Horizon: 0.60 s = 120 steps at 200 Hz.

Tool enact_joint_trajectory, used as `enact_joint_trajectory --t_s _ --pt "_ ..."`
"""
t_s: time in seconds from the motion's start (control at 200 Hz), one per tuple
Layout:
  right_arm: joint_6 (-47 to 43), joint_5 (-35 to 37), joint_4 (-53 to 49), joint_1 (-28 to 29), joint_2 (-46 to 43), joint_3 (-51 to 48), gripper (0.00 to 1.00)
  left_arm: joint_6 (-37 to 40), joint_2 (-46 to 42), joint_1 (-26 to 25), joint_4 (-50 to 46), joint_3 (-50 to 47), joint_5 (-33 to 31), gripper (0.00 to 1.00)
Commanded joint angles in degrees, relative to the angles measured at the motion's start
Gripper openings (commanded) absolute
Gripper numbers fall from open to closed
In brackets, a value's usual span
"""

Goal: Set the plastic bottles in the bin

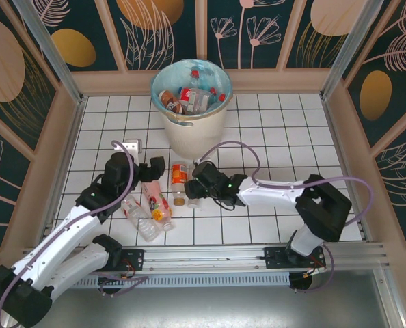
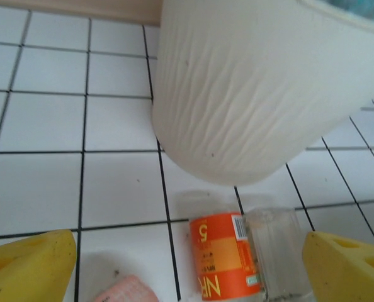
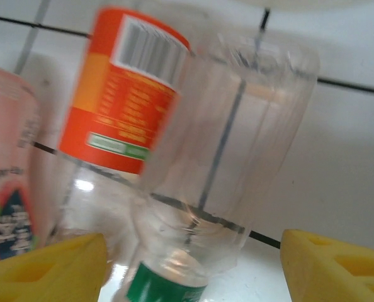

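We count 1 bin [image 1: 189, 133], 4 loose bottles and 2 grippers, both spread wide.
The bin sits upper centre with roughly 5 bottles [image 1: 193, 96] jumbled inside; we cannot tell the exact count. Another 4 lie on the tiles [image 1: 278, 137] below it: orange-label bottle [image 1: 179, 174], clear bottle [image 3: 237, 126], pink-label bottle [image 1: 155, 198], second clear bottle [image 1: 138, 219]. The left arm runs up from lower left, left gripper [image 1: 152, 169] wide, gripping nothing, facing the bin's base. The right arm reaches leftward from lower right, right gripper [image 1: 193, 186] low, fingers [image 3: 338, 264] wide either side of the clear bottle, not clamped.
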Motion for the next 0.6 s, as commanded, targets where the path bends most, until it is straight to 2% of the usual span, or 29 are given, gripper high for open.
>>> enact_joint_trajectory --t_s 0.0,0.245,0.596 --pt "3.1 0.2 -0.8 0.3 2.8 1.8 0.74 2.1 0.2 0.3 3.3 -2.1 5.5 0.93" --pt "4.4 -2.8 0.0 -1.9 7.6 4.6 0.75 3.0 1.5 0.3 3.9 -2.1 6.9 0.93" --pt "3.6 -2.9 0.1 -4.2 5.9 0.1 0.69 4.4 2.1 0.3 5.5 -2.3 6.4 0.93"
